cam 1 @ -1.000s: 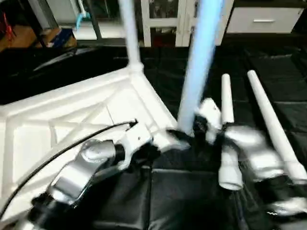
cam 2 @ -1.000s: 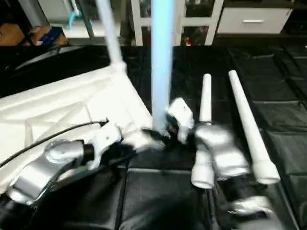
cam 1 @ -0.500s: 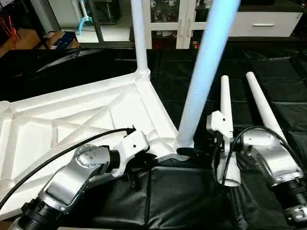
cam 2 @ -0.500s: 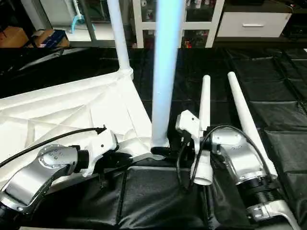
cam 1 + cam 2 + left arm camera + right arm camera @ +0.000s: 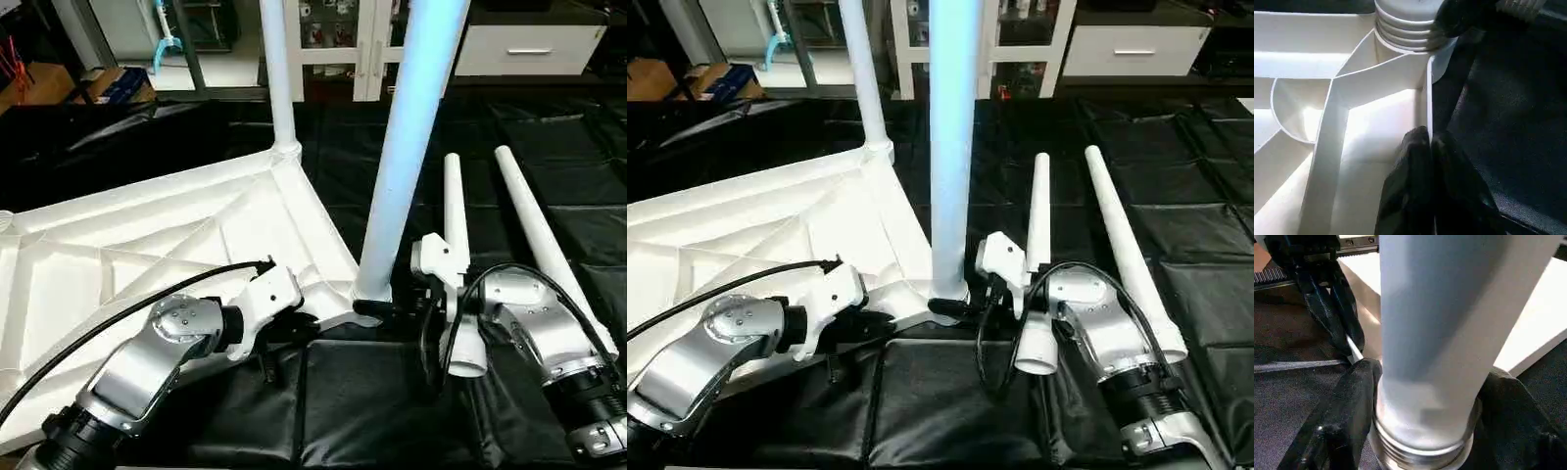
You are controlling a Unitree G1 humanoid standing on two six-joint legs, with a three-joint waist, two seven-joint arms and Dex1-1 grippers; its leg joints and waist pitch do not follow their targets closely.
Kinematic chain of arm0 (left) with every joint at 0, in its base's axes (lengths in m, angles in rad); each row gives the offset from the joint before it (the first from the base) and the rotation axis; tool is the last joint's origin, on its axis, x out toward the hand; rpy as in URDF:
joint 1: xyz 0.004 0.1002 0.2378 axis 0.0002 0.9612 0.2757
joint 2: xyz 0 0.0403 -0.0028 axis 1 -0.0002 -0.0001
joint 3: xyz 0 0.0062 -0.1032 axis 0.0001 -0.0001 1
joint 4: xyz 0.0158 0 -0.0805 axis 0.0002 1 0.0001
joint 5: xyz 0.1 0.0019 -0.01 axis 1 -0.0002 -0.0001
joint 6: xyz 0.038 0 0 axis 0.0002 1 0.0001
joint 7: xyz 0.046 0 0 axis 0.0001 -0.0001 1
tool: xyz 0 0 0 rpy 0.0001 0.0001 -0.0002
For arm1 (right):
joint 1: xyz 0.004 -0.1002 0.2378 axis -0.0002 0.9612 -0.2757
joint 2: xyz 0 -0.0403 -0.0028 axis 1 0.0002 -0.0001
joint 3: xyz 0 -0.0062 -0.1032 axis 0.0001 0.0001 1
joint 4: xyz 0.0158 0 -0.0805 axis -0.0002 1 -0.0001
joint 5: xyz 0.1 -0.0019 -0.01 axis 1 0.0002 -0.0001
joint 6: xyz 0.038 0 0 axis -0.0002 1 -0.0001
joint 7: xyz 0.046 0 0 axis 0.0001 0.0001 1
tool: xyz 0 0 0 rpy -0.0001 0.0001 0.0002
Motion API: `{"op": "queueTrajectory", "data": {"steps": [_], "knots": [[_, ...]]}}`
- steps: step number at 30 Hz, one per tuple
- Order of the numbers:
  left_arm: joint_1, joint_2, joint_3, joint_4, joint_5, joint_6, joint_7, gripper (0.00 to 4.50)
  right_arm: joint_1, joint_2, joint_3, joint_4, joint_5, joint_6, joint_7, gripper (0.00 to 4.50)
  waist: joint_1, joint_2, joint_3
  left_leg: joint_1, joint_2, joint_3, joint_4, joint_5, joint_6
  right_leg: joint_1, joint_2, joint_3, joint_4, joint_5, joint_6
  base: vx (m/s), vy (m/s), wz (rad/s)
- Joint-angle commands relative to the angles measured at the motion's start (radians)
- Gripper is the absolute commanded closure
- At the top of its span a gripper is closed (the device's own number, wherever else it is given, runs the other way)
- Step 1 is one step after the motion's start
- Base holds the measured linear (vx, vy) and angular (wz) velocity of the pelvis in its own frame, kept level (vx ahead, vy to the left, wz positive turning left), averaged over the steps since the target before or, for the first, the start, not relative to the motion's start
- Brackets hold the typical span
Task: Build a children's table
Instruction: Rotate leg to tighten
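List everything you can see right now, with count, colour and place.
tabletop: one, white, upside down on the mat.
fitted legs: two, white, upright in the far and near corner sockets.
loose legs: two, white, lying side by side on the mat, right of the tabletop.
mat: one, black, under everything.
cabinets: white, at the back.
left tool: shut on the tabletop rim.
right tool: fingers on either side of the near fitted leg's base.

Black quilted mat (image 5: 372, 401) underfoot; white cabinet (image 5: 529, 44), cardboard box (image 5: 118, 83) behind.
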Motion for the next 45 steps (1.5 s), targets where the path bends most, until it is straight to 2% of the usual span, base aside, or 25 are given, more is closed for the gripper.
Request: {"op": "queueTrajectory", "data": {"steps": [1,6,7,10,12,15,18,20,22,25,28,29,30,31,32,33,34,35,36,37,38,39,42,43,45], "knots": [[0.036,-0.005,-0.061,0.027,0.002,0.042,-0.016,4.5,0.008,0.01,-0.024,0.059,-0.06,0.013,-0.108,1.7,0.001,-0.009,-0.046,0.014,0.08,-0.038,-0.083,-0.191,0.088,0.033,-0.074,0.034,-0.061,-0.202,-0.259,0.0,0.0,0.0],[-0.004,-0.097,-0.025,0.088,0.032,0.093,0.116,4.5,-0.024,0.092,-0.038,0.136,-0.124,0.046,-0.339,1.79,-0.009,-0.01,-0.042,0.013,0.076,-0.041,-0.087,-0.24,0.047,0.03,-0.074,0.032,-0.069,-0.294,-0.235,0.0,0.0,0.0],[-0.013,-0.113,-0.022,0.1,0.041,0.101,0.14,4.5,-0.029,0.107,-0.039,0.145,-0.134,0.056,-0.377,1.79,-0.013,-0.011,-0.039,0.015,0.074,-0.042,-0.088,-0.277,0.03,0.025,-0.074,0.033,-0.074,-0.355,-0.216,0.0,0.0,0.0],[-0.047,-0.203,0.004,0.159,0.058,0.14,0.246,4.5,-0.04,0.177,-0.036,0.157,-0.171,0.107,-0.521,1.79,-0.019,-0.011,-0.036,0.018,0.073,-0.043,-0.09,-0.307,0.011,0.017,-0.073,0.035,-0.082,-0.412,-0.189,0.0,0.0,0.0],[-0.084,-0.288,0.038,0.233,0.072,0.155,0.344,4.5,-0.053,0.241,-0.031,0.183,-0.231,0.143,-0.696,1.8,-0.021,-0.012,-0.034,0.018,0.07,-0.045,-0.092,-0.335,0.001,0.012,-0.072,0.035,-0.087,-0.448,-0.169,0.0,0.0,0.0],[-0.12,-0.35,0.06,0.304,0.086,0.14,0.413,4.5,-0.064,0.302,-0.023,0.205,-0.265,0.164,-0.819,1.8,-0.025,-0.014,-0.032,0.02,0.065,-0.05,-0.095,-0.386,-0.015,0.006,-0.073,0.032,-0.095,-0.531,-0.127,0.0,0.0,0.0],[-0.149,-0.378,0.065,0.349,0.101,0.115,0.445,4.5,-0.07,0.353,-0.021,0.207,-0.262,0.151,-0.858,1.8,-0.026,-0.016,-0.03,0.025,0.063,-0.053,-0.097,-0.429,-0.017,-0.006,-0.072,0.032,-0.104,-0.583,-0.094,0.0,0.0,0.0],[-0.16,-0.381,0.065,0.357,0.107,0.103,0.441,4.5,-0.074,0.397,-0.045,0.197,-0.202,0.109,-0.817,1.8,-0.026,-0.012,-0.029,0.024,0.064,-0.057,-0.101,-0.462,-0.015,-0.009,-0.076,0.032,-0.106,-0.594,-0.076,0.0,0.0,0.0],[-0.152,-0.368,0.062,0.347,0.11,0.104,0.428,4.5,-0.066,0.404,-0.058,0.167,-0.15,0.093,-0.747,1.8,-0.025,-0.011,-0.034,0.017,0.067,-0.059,-0.105,-0.446,-0.017,-0.001,-0.074,0.031,-0.098,-0.528,-0.083,0.0,0.0,0.0],[-0.14,-0.348,0.053,0.33,0.114,0.098,0.404,4.5,-0.057,0.391,-0.058,0.134,-0.131,0.069,-0.705,1.45,-0.022,-0.009,-0.042,0.007,0.072,-0.051,-0.103,-0.349,0.002,0.011,-0.075,0.035,-0.081,-0.315,-0.149,0.0,0.0,0.0],[-0.105,-0.284,0.017,0.275,0.109,0.075,0.317,4.5,-0.056,0.344,-0.075,0.091,-0.106,0.056,-0.655,1.06,-0.019,-0.01,-0.044,0.007,0.072,-0.044,-0.098,-0.294,0.034,0.016,-0.076,0.035,-0.076,-0.232,-0.183,0.0,0.0,0.0],[-0.077,-0.238,-0.005,0.232,0.096,0.053,0.248,4.5,-0.061,0.312,-0.091,0.076,-0.093,0.051,-0.608,1.01,-0.019,-0.007,-0.045,0.002,0.074,-0.045,-0.096,-0.266,0.05,0.022,-0.079,0.035,-0.07,-0.202,-0.2,0.053,-0.008,0.0],[-0.077,-0.238,-0.005,0.232,0.096,0.053,0.248,4.5,-0.061,0.312,-0.091,0.076,-0.093,0.051,-0.608,0.91,-0.017,-0.01,-0.047,-0.001,0.075,-0.048,-0.095,-0.251,0.06,0.028,-0.081,0.033,-0.07,-0.191,-0.207,0.06,-0.016,-0.03],[-0.051,-0.199,-0.019,0.192,0.077,0.032,0.186,4.5,-0.067,0.283,-0.103,0.068,-0.082,0.045,-0.563,0.67,-0.016,-0.011,-0.049,0.0,0.073,-0.044,-0.089,-0.209,0.084,0.028,-0.081,0.032,-0.066,-0.154,-0.223,0.06,-0.016,-0.03],[-0.035,-0.178,-0.023,0.169,0.063,0.031,0.154,4.5,-0.07,0.259,-0.106,0.064,-0.078,0.039,-0.532,0.67,-0.017,-0.011,-0.05,0.003,0.073,-0.04,-0.085,-0.193,0.093,0.024,-0.081,0.034,-0.063,-0.133,-0.233,0.067,-0.026,0.01],[-0.034,-0.176,-0.023,0.167,0.062,0.031,0.152,4.5,-0.07,0.257,-0.106,0.064,-0.078,0.039,-0.53,0.62,-0.014,-0.01,-0.054,0.002,0.073,-0.04,-0.08,-0.135,0.112,0.031,-0.081,0.032,-0.053,-0.065,-0.253,0.071,-0.03,0.05],[0.001,-0.125,-0.027,0.121,0.034,0.024,0.087,4.5,-0.066,0.198,-0.108,0.04,-0.053,0.045,-0.43,0.62,-0.011,-0.003,-0.056,0.007,0.073,-0.037,-0.077,-0.106,0.123,0.029,-0.078,0.031,-0.049,-0.025,-0.265,0.071,-0.03,0.05],[0.013,-0.106,-0.029,0.104,0.025,0.02,0.065,4.5,-0.063,0.175,-0.108,0.029,-0.042,0.049,-0.389,0.62,-0.003,-0.004,-0.061,0.014,0.073,-0.035,-0.07,-0.06,0.149,0.028,-0.072,0.028,-0.04,0.054,-0.281,0.063,-0.025,0.04],[0.015,-0.103,-0.029,0.102,0.024,0.02,0.062,4.5,-0.063,0.171,-0.108,0.028,-0.04,0.05,-0.383,0.62,-0.002,-0.005,-0.06,0.008,0.071,-0.035,-0.068,-0.03,0.165,0.032,-0.071,0.027,-0.034,0.095,-0.287,0.0,0.0,0.0],[0.032,-0.072,-0.025,0.075,0.01,0.024,0.033,4.5,-0.052,0.122,-0.098,0.011,-0.029,0.052,-0.3,0.62,0.005,-0.005,-0.068,0.006,0.07,-0.035,-0.056,0.072,0.212,0.034,-0.071,0.026,-0.019,0.215,-0.3,0.0,0.0,0.0],[0.041,-0.055,-0.019,0.059,0.004,0.027,0.021,4.5,-0.043,0.089,-0.092,0.002,-0.024,0.048,-0.247,0.62,0.007,-0.006,-0.07,0.006,0.069,-0.036,-0.052,0.102,0.227,0.034,-0.07,0.025,-0.014,0.246,-0.303,0.0,0.0,0.0],[0.044,-0.049,-0.016,0.054,0.002,0.028,0.017,4.5,-0.04,0.076,-0.09,0.0,-0.022,0.046,-0.227,0.62,0.009,-0.005,-0.068,0.002,0.07,-0.036,-0.049,0.131,0.25,0.033,-0.07,0.022,-0.012,0.264,-0.306,0.0,0.0,0.0],[0.051,-0.027,-0.006,0.035,-0.01,0.032,-0.004,4.5,-0.023,0.031,-0.084,-0.013,-0.003,0.049,-0.14,0.62,0.012,-0.006,-0.061,0.004,0.076,-0.036,-0.053,0.074,0.251,0.03,-0.072,0.02,-0.022,0.154,-0.311,0.0,0.0,0.0],[0.053,-0.02,-0.003,0.029,-0.014,0.032,-0.013,4.5,-0.019,0.018,-0.082,-0.016,0.007,0.052,-0.111,0.62,0.013,-0.005,-0.057,0.006,0.08,-0.037,-0.059,0.016,0.229,0.03,-0.073,0.02,-0.029,0.059,-0.309,0.0,0.0,0.0],[0.049,-0.016,-0.002,0.032,-0.015,0.029,-0.016,4.5,-0.016,0.008,-0.074,-0.009,0.0,0.044,-0.102,0.62,0.013,-0.005,-0.052,0.009,0.082,-0.036,-0.066,-0.046,0.196,0.029,-0.073,0.022,-0.038,-0.025,-0.304,0.0,0.0,0.0]]}}
